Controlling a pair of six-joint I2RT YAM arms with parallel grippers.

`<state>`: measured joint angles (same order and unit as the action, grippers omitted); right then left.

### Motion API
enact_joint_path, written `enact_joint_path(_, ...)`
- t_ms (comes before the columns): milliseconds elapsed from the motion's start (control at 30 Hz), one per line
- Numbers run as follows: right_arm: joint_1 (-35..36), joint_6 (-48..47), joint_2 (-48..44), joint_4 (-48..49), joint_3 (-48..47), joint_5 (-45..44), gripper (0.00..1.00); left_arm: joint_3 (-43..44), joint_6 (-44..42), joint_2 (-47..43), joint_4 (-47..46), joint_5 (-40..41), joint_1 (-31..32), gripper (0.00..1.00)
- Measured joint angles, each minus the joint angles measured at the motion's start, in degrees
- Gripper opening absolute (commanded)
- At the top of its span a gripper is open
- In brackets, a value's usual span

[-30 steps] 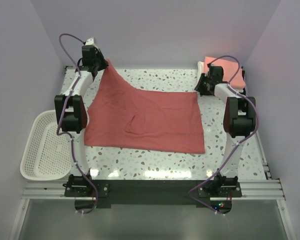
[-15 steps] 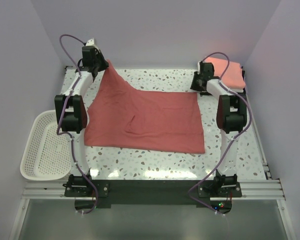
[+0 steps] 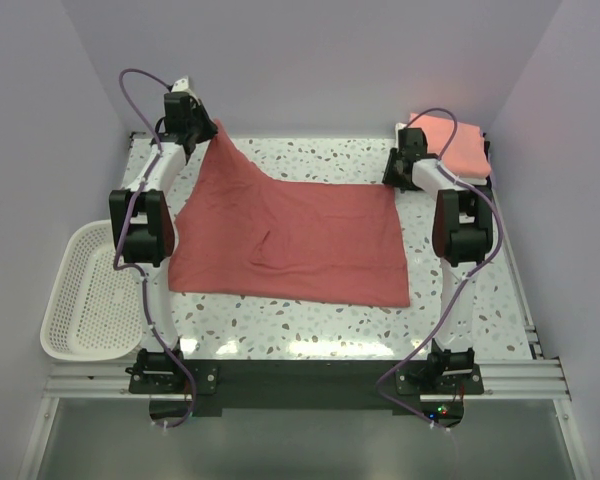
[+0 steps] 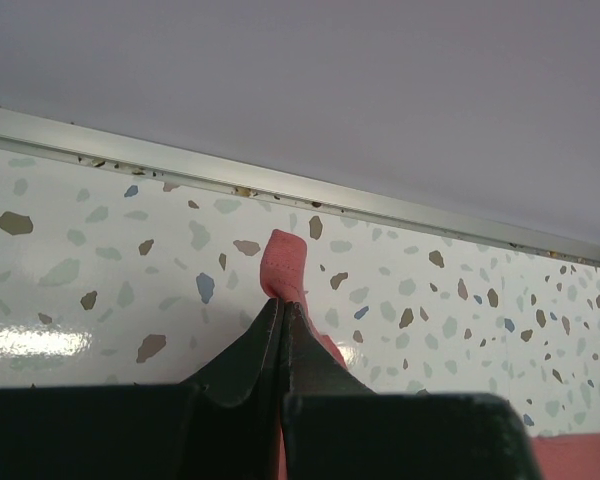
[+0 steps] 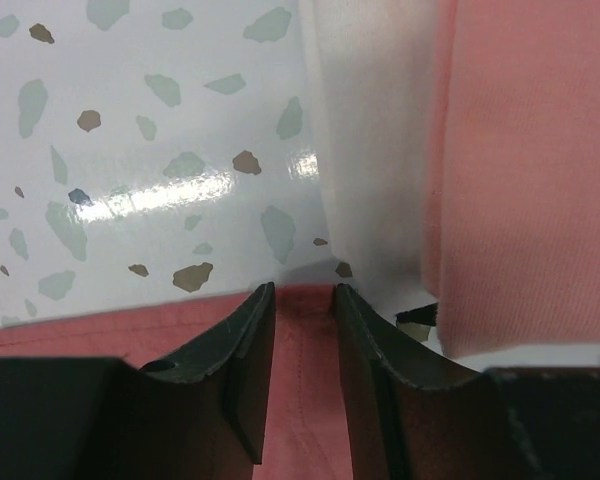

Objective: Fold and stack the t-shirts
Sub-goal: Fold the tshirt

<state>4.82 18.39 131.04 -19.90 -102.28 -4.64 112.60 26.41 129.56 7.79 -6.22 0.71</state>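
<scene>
A dusty brick-red t-shirt (image 3: 300,240) lies spread over the middle of the speckled table. My left gripper (image 3: 206,132) is shut on its far left corner and holds it raised near the back wall; in the left wrist view a fold of red cloth (image 4: 285,268) pokes out past the shut jaws. My right gripper (image 3: 395,180) is open, its jaws standing either side of the shirt's far right corner (image 5: 302,380). A folded stack of shirts (image 3: 458,148), salmon-pink on white, sits at the back right; the pink one (image 5: 530,170) shows in the right wrist view.
A white plastic mesh basket (image 3: 85,295) hangs off the table's left edge. The back wall and its metal rail (image 4: 280,190) run just behind the left gripper. A sliver of black (image 5: 420,318) shows under the white layer (image 5: 370,140).
My right gripper went left, away from the pink stack, then came forward and down onto the shirt's far right corner. The left arm and the shirt have not moved.
</scene>
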Motion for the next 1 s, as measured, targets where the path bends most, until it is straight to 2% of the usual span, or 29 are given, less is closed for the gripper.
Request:
enact_joint_path(333, 0.8, -0.4, 1.0, -0.8, -1.5, -1.0, 0.37, 0.0, 0.0, 0.0, 0.0, -0.1, 0.0, 0.00)
enact_joint_path(767, 1.2, -0.9, 1.9, -2.7, -3.2, -2.3, 0.00, 0.0, 0.0, 0.0, 0.0, -0.6, 0.0, 0.00)
enact_joint_path(1000, 1.1, -0.6, 1.2, -1.1, -1.8, -2.3, 0.00, 0.0, 0.0, 0.0, 0.0, -0.7, 0.0, 0.00)
